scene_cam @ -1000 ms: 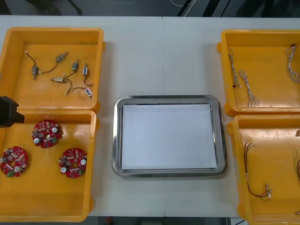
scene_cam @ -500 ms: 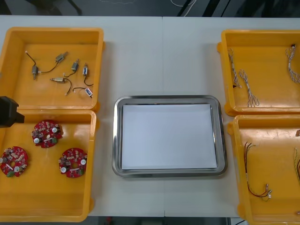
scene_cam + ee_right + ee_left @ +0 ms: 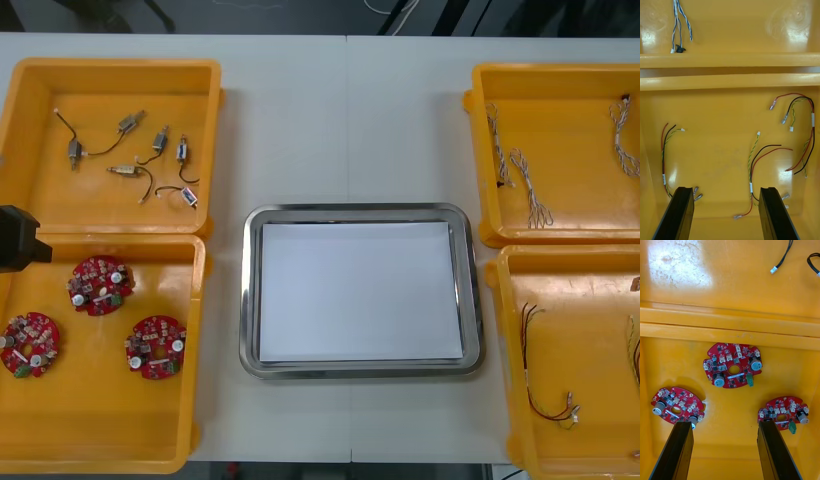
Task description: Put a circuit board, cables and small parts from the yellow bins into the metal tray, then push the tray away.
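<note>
Light table (image 3: 350,110) from above, 4 yellow bins at its sides, 2 per side. We see the metal tray (image 3: 362,213) at the centre of the frame, white inside, flat on the table between the bins.

The upper-left bin (image 3: 30,75) holds small metal parts (image 3: 128,122). The lower-left bin (image 3: 100,420) holds 3 circuit boards (image 3: 100,285), all lying flat and apart from each other. The upper-right bin (image 3: 560,85) holds blue and white cables (image 3: 528,185). The lower-right bin (image 3: 585,300) holds red, black and yellow cables (image 3: 528,385).

The left arm (image 3: 18,240) shows as a black block at the left edge of the frame, over the wall between the 2 left bins. The left gripper (image 3: 725,425) hangs over the lower-left bin with its fingers (image 3: 677,450) spread wide, gripping nothing. 1 board lies ahead between them and 1 lies just beside each fingertip. Past the bin wall we see black cables (image 3: 783,255).

The right gripper (image 3: 725,189) hangs over the lower-right bin, fingers spread wide, gripping nothing. 1 cable lies between the fingers, close to one of them, and the other cables lie off to the sides. The blue and white cables lie past the wall.
</note>
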`<act>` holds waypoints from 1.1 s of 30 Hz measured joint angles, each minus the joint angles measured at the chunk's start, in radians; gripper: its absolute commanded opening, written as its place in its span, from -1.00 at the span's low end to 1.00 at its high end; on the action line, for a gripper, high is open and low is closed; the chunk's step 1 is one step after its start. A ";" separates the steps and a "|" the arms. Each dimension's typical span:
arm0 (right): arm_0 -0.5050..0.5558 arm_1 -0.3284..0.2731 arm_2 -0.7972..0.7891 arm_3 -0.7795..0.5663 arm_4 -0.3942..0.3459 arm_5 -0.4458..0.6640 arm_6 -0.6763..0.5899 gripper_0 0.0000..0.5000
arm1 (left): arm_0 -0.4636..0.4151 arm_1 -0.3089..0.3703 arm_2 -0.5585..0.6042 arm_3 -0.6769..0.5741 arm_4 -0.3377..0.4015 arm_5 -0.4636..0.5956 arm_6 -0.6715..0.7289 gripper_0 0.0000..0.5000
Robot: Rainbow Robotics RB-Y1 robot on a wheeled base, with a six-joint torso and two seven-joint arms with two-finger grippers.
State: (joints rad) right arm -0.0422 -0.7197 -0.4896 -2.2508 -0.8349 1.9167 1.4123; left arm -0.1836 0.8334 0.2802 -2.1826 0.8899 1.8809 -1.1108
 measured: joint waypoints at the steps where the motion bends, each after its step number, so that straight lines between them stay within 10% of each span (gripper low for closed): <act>1: 0.000 0.000 0.000 0.000 0.000 0.000 0.000 1.00 | 0.000 0.000 0.000 0.000 0.000 0.000 0.000 1.00; 33: 0.000 0.000 0.000 0.000 0.000 0.000 0.000 1.00 | 0.000 0.000 0.000 0.000 0.000 0.000 0.000 1.00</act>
State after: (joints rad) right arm -0.0422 -0.7197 -0.4896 -2.2508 -0.8349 1.9167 1.4123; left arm -0.1836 0.8334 0.2802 -2.1826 0.8899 1.8809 -1.1108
